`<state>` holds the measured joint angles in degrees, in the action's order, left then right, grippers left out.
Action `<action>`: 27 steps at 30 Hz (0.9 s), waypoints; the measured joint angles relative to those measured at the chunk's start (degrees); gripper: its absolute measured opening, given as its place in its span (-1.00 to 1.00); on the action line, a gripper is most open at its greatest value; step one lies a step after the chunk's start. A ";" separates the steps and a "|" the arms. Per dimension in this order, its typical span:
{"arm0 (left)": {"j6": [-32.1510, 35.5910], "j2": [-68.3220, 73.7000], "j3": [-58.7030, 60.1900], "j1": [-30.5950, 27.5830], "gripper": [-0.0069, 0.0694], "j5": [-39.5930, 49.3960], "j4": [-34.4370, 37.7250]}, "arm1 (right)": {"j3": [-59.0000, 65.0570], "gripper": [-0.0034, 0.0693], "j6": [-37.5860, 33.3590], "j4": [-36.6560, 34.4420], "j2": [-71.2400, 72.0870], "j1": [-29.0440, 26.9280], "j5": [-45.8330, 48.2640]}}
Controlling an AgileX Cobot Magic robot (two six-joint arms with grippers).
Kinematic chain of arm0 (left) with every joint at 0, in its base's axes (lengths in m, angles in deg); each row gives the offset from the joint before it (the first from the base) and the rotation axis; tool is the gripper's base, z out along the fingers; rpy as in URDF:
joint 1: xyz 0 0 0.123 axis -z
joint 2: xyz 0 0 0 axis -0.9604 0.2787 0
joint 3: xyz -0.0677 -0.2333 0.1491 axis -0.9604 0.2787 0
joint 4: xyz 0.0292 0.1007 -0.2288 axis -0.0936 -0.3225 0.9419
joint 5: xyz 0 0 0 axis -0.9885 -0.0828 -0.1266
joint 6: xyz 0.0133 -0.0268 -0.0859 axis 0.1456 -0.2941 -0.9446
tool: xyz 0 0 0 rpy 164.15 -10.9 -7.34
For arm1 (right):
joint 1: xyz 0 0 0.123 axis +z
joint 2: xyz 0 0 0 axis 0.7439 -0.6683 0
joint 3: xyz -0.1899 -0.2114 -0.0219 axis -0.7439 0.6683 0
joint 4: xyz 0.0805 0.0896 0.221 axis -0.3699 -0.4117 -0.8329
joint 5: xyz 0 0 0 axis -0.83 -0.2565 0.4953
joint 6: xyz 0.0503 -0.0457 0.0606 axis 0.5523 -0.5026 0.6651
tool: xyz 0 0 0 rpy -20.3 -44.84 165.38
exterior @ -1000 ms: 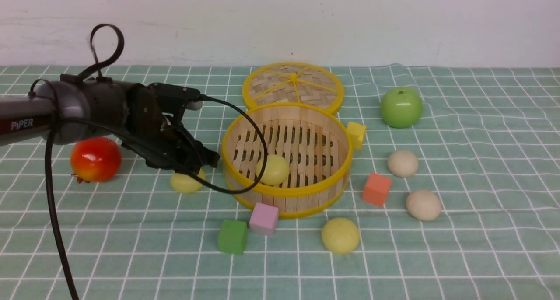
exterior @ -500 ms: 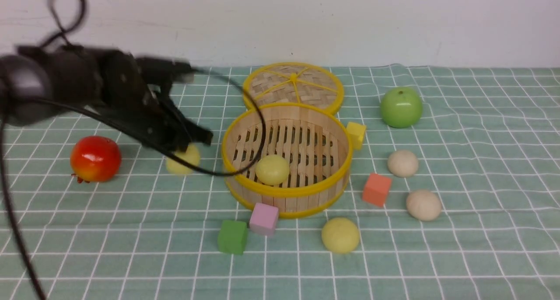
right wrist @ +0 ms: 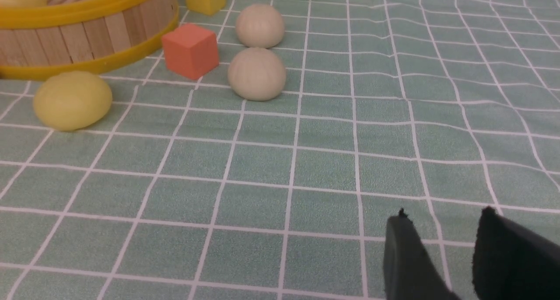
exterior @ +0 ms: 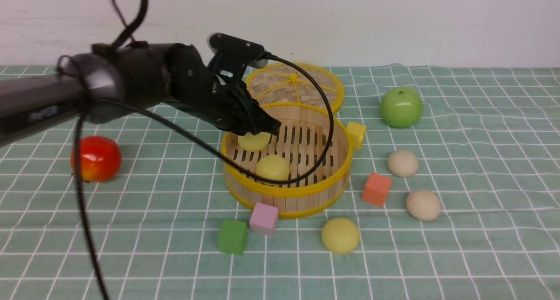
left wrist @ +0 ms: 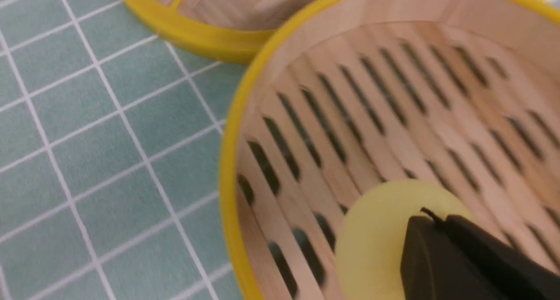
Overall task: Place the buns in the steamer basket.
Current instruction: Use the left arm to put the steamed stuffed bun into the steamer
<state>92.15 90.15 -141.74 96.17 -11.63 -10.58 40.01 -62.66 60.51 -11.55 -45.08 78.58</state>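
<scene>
Front view: a pale yellow bun hangs clamped in the left gripper, just inside the steamer basket, near its left rim. Best to lower it toward the slats, clear of the second bun, before letting go.

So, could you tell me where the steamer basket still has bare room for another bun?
The steamer basket floor is bare over its right half, between the resting bun and the wall by the yellow cube, and along the back by the lid. The front-left is crowded: that bun lies there, near the held bun.
</scene>
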 joint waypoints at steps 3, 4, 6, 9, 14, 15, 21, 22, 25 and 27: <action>-0.55 2.91 -3.90 0.01 -0.85 2.25 -1.48 | 0.00 -0.25 0.00 0.00 0.00 0.00 0.00; -1.68 4.10 -5.26 0.01 -0.85 3.62 -2.48 | 0.00 -0.25 0.00 0.00 0.00 0.00 0.00; -4.11 5.55 -6.56 0.01 -0.85 5.16 -4.67 | 0.00 -0.25 0.00 0.00 0.00 0.00 0.00; -8.13 6.25 -7.08 0.01 -0.85 6.41 -8.33 | 0.00 -0.25 0.00 0.00 0.00 0.00 0.00; -15.90 6.57 -7.25 0.01 -0.85 7.30 -15.80 | 0.00 -0.25 0.00 0.00 0.00 0.00 0.00; -17.31 6.80 -7.40 0.01 -0.85 7.37 -16.81 | 0.00 -0.25 0.00 0.00 0.00 0.00 0.00; -18.23 8.50 -7.63 0.11 -0.67 7.87 -17.40 | 0.00 -0.25 0.00 0.00 0.00 0.00 0.00; -18.23 8.50 -7.63 0.11 -0.61 7.84 -17.40 | 0.00 -0.25 0.00 0.00 0.00 0.00 0.00; -18.23 7.71 -7.63 0.25 -0.31 8.01 -17.40 | 0.00 -0.25 0.00 0.00 0.00 0.00 0.00; -18.28 6.29 -7.63 0.82 -0.11 8.74 -17.34 | 0.00 -0.25 0.00 0.00 0.00 0.00 0.00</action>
<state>73.86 96.44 -149.37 96.99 -2.89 -27.92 40.01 -62.66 60.51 -11.55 -45.08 78.58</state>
